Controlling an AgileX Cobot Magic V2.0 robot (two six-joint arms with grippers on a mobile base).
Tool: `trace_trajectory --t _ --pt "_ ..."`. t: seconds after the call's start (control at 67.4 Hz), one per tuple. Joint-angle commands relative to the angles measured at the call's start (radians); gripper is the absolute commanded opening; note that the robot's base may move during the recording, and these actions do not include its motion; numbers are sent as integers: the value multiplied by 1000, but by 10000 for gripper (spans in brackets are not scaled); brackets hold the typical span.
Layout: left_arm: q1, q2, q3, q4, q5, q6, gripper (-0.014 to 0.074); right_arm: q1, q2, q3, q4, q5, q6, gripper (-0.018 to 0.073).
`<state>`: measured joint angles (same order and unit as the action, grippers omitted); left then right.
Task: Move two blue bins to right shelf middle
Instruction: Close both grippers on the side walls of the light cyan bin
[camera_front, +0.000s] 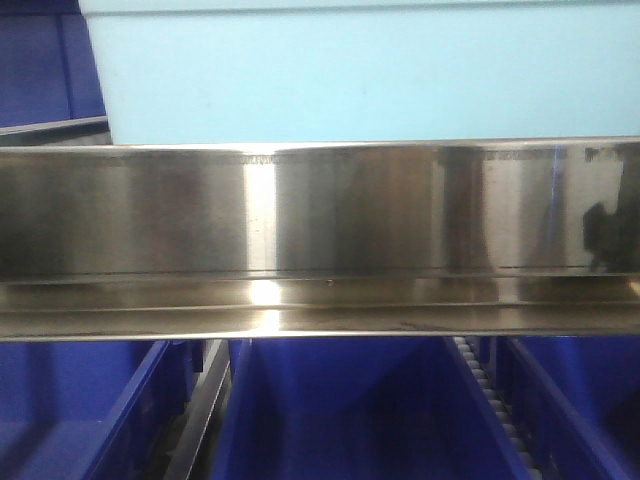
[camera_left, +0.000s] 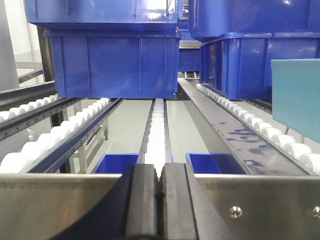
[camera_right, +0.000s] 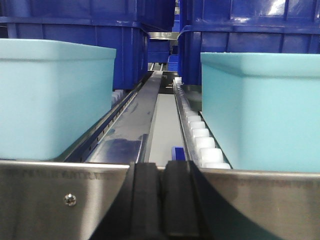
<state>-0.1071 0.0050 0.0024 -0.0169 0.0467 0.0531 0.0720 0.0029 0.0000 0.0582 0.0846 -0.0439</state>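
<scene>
The right shelf middle was taken up across the front view by its broad brushed-steel front rail, on which blurred reflections were carried. Deep on that tier, dark blue bins were stacked in two columns, a placing judged to leave the front of the lanes free.

Nearer the rail, the left light-blue bin and the right light-blue bin were stood upright on the tier, just behind the rail and apart from each other, with an open lane between them. If these were the two bins meant by the task, the placing was judged done or nearly so. That could not be told for certain.

More dark blue lower bins were seen on the tier beneath. A pale floor was glimpsed through the gaps, and little else of the room was shown.

Roller tracks of white wheels were laid front to back. They were judged to let bins slide, with the rail serving as a stop.

The left end effector and the right end effector were each held just in front of the rail, aimed down a lane. The black fingers of each were pressed together with nothing gripped, clear of every bin.

A small screw was set in the rail face.
</scene>
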Motion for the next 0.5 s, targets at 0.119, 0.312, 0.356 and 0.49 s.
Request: trace_trajectory --t 0.119,0.312,0.356,0.49 --pt "-7 -5 -2 -7 -18 -1 -111 -1 -3 0 0 -18 -10 -162" --pt "-6 -5 -2 -3 -18 -1 -111 -1 -3 0 0 -18 -10 -162" --pt "-6 -5 -2 2 -20 -1 -111 -1 -3 0 0 -18 -10 -162" --pt "-6 -5 -2 2 -20 -1 -111 -1 -3 0 0 -18 -10 -162"
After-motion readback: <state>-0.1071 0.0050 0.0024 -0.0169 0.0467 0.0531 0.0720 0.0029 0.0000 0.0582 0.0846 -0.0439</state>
